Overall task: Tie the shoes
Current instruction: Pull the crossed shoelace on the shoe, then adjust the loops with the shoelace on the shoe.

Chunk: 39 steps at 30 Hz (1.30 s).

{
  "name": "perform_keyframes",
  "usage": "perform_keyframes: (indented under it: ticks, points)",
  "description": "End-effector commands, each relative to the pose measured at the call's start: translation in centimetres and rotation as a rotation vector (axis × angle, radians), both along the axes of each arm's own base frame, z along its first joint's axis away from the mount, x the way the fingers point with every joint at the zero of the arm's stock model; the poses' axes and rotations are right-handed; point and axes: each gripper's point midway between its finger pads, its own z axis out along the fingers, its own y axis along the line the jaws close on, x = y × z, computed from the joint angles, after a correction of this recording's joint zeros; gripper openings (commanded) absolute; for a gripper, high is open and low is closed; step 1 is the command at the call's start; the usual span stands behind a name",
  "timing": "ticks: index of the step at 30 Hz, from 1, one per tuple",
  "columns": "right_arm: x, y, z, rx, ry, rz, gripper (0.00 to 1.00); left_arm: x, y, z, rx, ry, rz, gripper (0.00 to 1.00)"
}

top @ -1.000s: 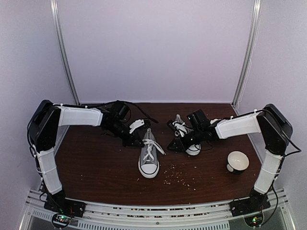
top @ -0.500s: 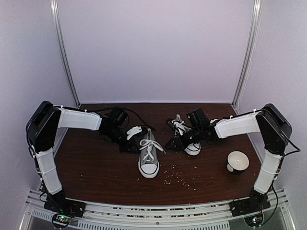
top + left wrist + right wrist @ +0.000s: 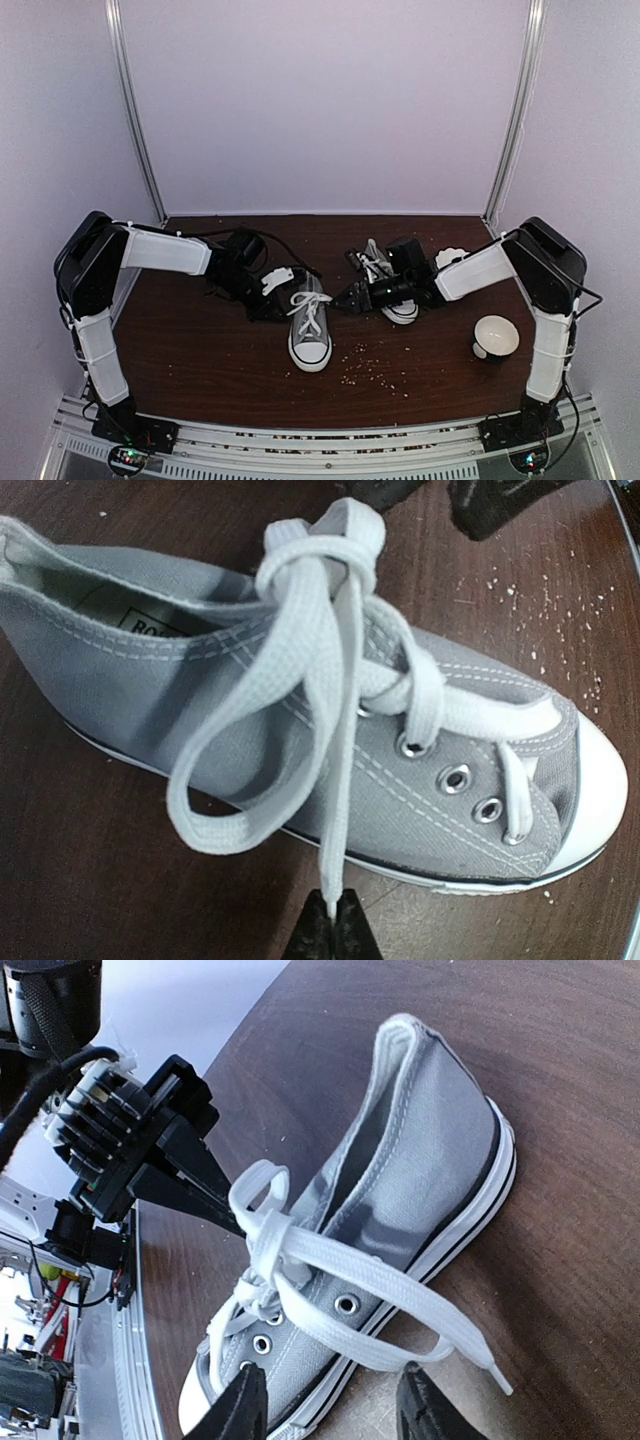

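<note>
One of the shoes (image 3: 310, 335), grey with a white toe cap, stands mid-table, toe toward the arms. Its white laces (image 3: 300, 630) are crossed in a loose knot with a loop (image 3: 215, 815) hanging over one side. My left gripper (image 3: 335, 920) is shut on the end of one lace strand, just beside the sole; it shows left of the shoe (image 3: 278, 303) in the top view. My right gripper (image 3: 330, 1410) is open at the shoe's other side, with a lace loop (image 3: 420, 1325) lying just beyond its fingers, not gripped. The other shoe (image 3: 402, 310) stands behind the right arm.
A white cup (image 3: 495, 337) sits at the right, near the right arm's base. Crumbs (image 3: 375, 368) are scattered in front of the shoes. White walls and metal posts close in the back and sides of the brown table (image 3: 200, 360).
My right gripper has opened and moved left, from the back shoe toward the middle shoe. My left gripper, still shut on the lace, has shifted slightly down and left.
</note>
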Motion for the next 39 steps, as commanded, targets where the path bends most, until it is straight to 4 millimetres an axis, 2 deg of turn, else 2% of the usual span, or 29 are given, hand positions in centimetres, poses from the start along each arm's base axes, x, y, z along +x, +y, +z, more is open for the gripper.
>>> perform_keyframes:
  ticks: [1,8,10,12,14,15,16,17,18,19,20,21,23,24,25,26,27,28,29,30,31,32,33,35,37,39]
  points:
    - [0.1,0.2,1.2,0.132,0.075,-0.064,0.48,0.6,0.6,-0.5,0.015,-0.015,0.025,0.00]
    - [0.6,-1.0,1.8,0.238,0.141,-0.192,0.47,0.6,1.3,-1.3,0.055,-0.021,0.034,0.00]
    - [0.5,-1.6,2.3,0.228,0.110,-0.214,0.47,0.7,1.1,-0.1,0.018,-0.064,0.022,0.18]
    - [0.1,-2.3,3.5,0.220,0.056,-0.216,0.48,0.7,0.8,1.9,-0.042,-0.141,0.011,0.27]
    - [0.0,-3.0,5.0,0.185,-0.011,-0.227,0.51,0.7,0.9,4.4,-0.096,-0.237,0.007,0.32]
    - [0.0,-3.4,5.8,0.136,-0.057,-0.221,0.63,0.8,1.0,5.6,-0.115,-0.282,0.008,0.34]
    - [0.1,-3.7,6.3,0.066,-0.103,-0.213,0.94,1.0,1.1,7.0,-0.133,-0.332,0.012,0.37]
    - [0.3,-4.4,6.5,-0.037,-0.159,-0.215,1.00,1.2,1.2,8.4,-0.145,-0.380,0.024,0.41]
    - [0.8,-5.3,7.1,-0.138,-0.228,-0.232,1.00,1.9,1.5,9.9,-0.146,-0.436,0.051,0.50]
    - [1.2,-6.6,8.1,-0.236,-0.293,-0.260,1.00,2.4,1.7,11.7,-0.149,-0.506,0.082,0.62]
    - [2.2,-8.2,8.8,-0.337,-0.359,-0.308,1.00,3.2,2.4,14.4,-0.151,-0.604,0.132,0.86]
    - [3.0,-9.5,9.9,-0.409,-0.412,-0.357,1.00,3.5,2.8,16.7,-0.180,-0.680,0.164,0.97]
    - [4.5,-11.8,13.0,-0.514,-0.525,-0.436,1.00,4.2,3.8,21.8,-0.283,-0.828,0.257,0.98]
    - [5.3,-12.6,15.2,-0.539,-0.598,-0.485,1.00,4.7,4.5,24.4,-0.365,-0.882,0.342,0.98]
    - [6.2,-13.2,18.1,-0.523,-0.676,-0.559,0.99,5.4,5.5,27.9,-0.497,-0.965,0.464,0.98]
    - [6.8,-13.7,21.3,-0.468,-0.753,-0.637,1.00,6.1,7.0,29.5,-0.587,-0.979,0.605,0.98]
    - [7.2,-14.5,24.0,-0.392,-0.803,-0.742,0.99,6.4,7.9,30.1,-0.652,-0.971,0.697,0.98]
    - [7.3,-15.4,26.2,-0.320,-0.832,-0.828,1.00,6.4,7.8,30.4,-0.699,-0.966,0.706,0.98]
    - [7.5,-16.6,27.7,-0.230,-0.824,-0.946,0.99,5.8,6.6,30.7,-0.729,-0.978,0.623,0.98]
    - [7.6,-17.4,28.9,-0.147,-0.843,-1.024,1.00,5.7,4.9,30.1,-0.709,-0.951,0.528,0.96]
    - [7.7,-16.9,29.8,-0.108,-0.860,-0.994,0.94,5.7,3.1,29.1,-0.650,-0.895,0.429,0.93]
    - [7.9,-15.6,30.5,-0.107,-0.840,-0.923,0.86,6.1,1.4,27.1,-0.546,-0.818,0.355,0.93]
    - [8.3,-14.1,30.1,-0.147,-0.776,-0.842,0.79,6.7,0.1,25.6,-0.451,-0.770,0.319,0.91]
    - [7.5,-10.0,26.8,-0.168,-0.600,-0.615,0.72,6.6,-1.8,22.0,-0.336,-0.702,0.232,0.79]
    - [5.9,-7.2,22.2,-0.100,-0.374,-0.494,0.79,5.4,-3.1,19.9,-0.350,-0.688,0.152,0.65]
    - [4.3,-5.7,17.6,0.005,-0.142,-0.471,0.68,3.5,-4.0,18.2,-0.392,-0.676,0.057,0.62]
